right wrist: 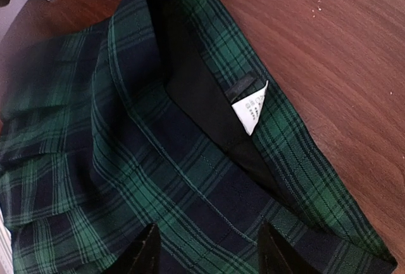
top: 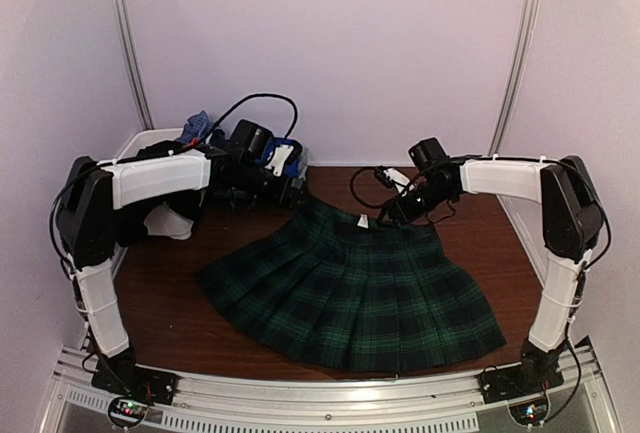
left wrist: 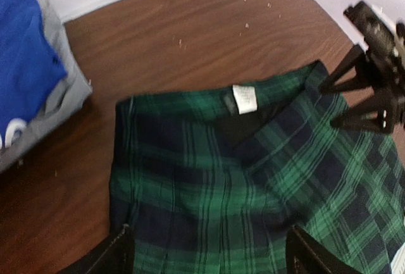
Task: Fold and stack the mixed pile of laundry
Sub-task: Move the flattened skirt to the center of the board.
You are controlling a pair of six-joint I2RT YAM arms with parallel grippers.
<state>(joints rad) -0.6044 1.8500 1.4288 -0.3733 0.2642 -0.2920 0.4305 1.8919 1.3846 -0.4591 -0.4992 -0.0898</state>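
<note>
The dark green tartan pleated skirt (top: 350, 288) lies spread flat on the brown table, waistband toward the back, its white label (right wrist: 250, 106) showing against the black lining. My left gripper (top: 292, 193) hovers open over the waistband's left end, fingers (left wrist: 117, 252) wide apart with only tartan (left wrist: 240, 179) between them. At the right end of the waistband my right gripper (top: 387, 213) is open too, holding nothing, and the cloth (right wrist: 190, 179) lies flat below its fingers (right wrist: 142, 252). A royal-blue T-shirt (left wrist: 25, 52) rests folded on a grey piece (left wrist: 63, 97) at the back left.
More laundry, including a blue piece (top: 197, 125), is heaped in the back left corner behind my left arm. A white object (top: 165, 221) sits under that arm. Walls close the back and sides. Bare table (top: 160, 293) shows left of the skirt.
</note>
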